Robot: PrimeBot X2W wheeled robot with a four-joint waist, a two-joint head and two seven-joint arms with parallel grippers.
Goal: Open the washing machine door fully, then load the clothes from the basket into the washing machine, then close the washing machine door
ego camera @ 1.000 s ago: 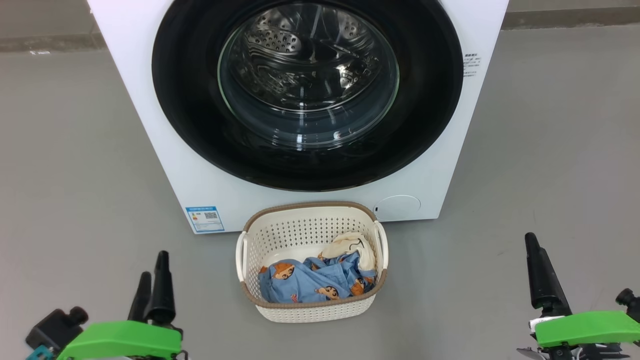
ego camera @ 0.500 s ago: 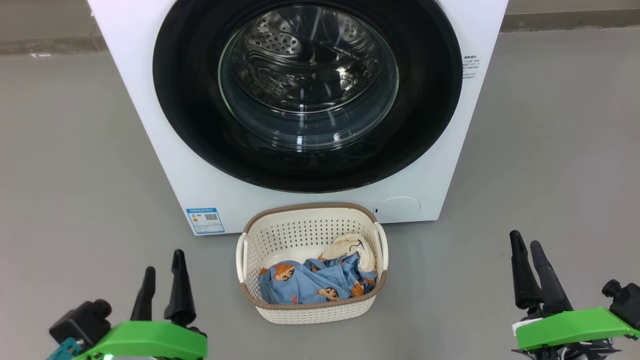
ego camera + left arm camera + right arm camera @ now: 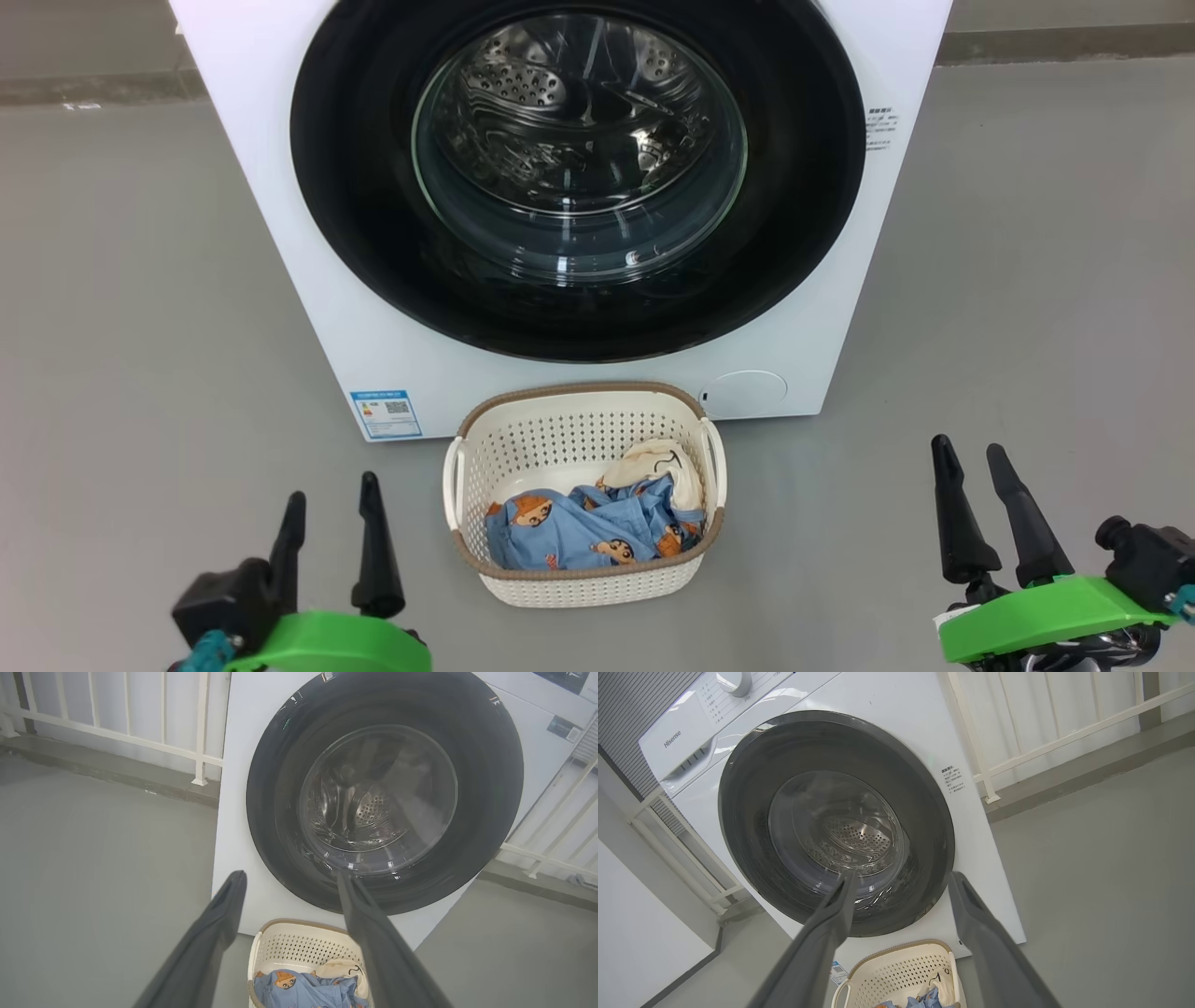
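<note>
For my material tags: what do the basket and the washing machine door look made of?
The basket: likely moulded cream plastic, matte, judging by its even punched holes; its brown rim looks woven. The washing machine door: glossy black ring, probably plastic, around a clear bulging window, seemingly glass, by its sharp reflections.

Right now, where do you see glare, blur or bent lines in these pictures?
Head view: sharp and evenly lit, small bright reflections on the door glass. Left wrist view: the left gripper is blurred near the lens, and the railing slants. Right wrist view: the right gripper is blurred too, the washing machine tilts, and light glares off its top panel.
</note>
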